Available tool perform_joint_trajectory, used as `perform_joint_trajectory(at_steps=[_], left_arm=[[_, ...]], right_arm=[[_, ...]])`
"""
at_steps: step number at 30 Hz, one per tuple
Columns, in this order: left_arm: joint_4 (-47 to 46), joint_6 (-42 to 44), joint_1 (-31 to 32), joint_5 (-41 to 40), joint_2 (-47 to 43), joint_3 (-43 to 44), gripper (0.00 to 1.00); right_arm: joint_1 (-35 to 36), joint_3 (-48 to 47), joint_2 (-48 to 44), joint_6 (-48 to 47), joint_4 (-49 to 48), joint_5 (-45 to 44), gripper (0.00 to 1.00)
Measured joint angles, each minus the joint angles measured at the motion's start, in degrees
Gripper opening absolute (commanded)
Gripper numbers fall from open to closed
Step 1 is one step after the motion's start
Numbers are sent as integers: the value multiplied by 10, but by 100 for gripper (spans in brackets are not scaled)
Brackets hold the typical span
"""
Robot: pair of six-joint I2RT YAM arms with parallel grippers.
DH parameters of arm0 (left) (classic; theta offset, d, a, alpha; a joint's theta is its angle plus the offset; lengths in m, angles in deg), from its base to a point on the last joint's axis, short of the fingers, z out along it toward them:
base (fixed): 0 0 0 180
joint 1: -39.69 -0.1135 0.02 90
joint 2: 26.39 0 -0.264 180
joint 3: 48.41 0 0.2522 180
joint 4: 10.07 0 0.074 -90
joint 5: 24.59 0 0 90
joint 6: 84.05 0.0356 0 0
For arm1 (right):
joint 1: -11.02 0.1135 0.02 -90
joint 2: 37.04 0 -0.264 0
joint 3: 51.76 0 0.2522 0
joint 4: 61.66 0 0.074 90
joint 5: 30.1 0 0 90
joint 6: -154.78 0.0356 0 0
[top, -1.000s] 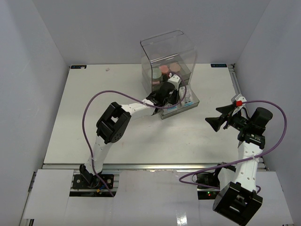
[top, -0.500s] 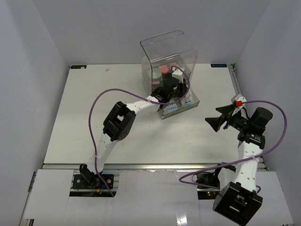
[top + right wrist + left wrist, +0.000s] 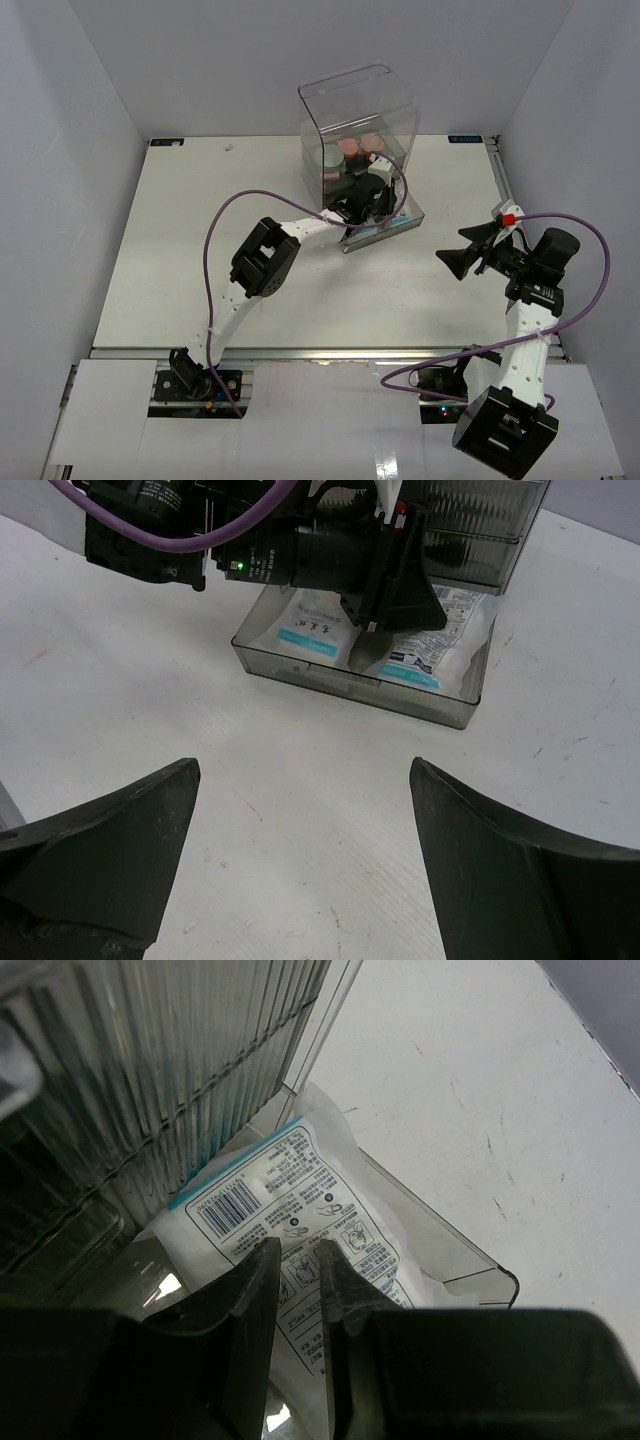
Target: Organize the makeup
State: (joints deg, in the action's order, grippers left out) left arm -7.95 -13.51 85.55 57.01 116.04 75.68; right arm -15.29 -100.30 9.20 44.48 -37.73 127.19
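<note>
A white sachet [image 3: 290, 1190] with teal edging lies in the pulled-out clear drawer [image 3: 455, 1255] of the plastic box [image 3: 355, 110]. My left gripper [image 3: 297, 1252] hangs just above it, jaws a narrow gap apart with nothing between them. The right wrist view shows two sachets [image 3: 312, 625] [image 3: 432, 652] side by side in that drawer [image 3: 350, 685], with the left gripper [image 3: 400, 580] over them. Round pink and pale compacts [image 3: 350, 148] sit inside the box. My right gripper [image 3: 305, 780] is wide open over bare table, near the right side [image 3: 455, 260].
The clear box stands at the back middle of the white table [image 3: 200, 220], its drawer [image 3: 385, 232] sticking out toward me. Grey walls close the left, back and right. Purple cables [image 3: 215, 240] loop off both arms.
My left arm reached further right and into the drawer area, and its jaws parted a little. The right arm has stayed still.
</note>
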Motion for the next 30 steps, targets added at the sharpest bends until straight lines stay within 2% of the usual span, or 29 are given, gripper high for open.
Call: perform_joint_trajectory(at_steps=[10,20,26,30], left_arm=[[12,12,6,-3,-13,0,43],[1,30,38,9,-75,-11,48],[4,42,47,-2,-70,25,48],[-7,60,45,-22,-31,75,49]], right_arm=[[0,0,0,1,0,0,92],[-3,0,0,2,0,1,92],[-7,0,0,2,0,3,92],[-7,0,0,2,0,4,92]])
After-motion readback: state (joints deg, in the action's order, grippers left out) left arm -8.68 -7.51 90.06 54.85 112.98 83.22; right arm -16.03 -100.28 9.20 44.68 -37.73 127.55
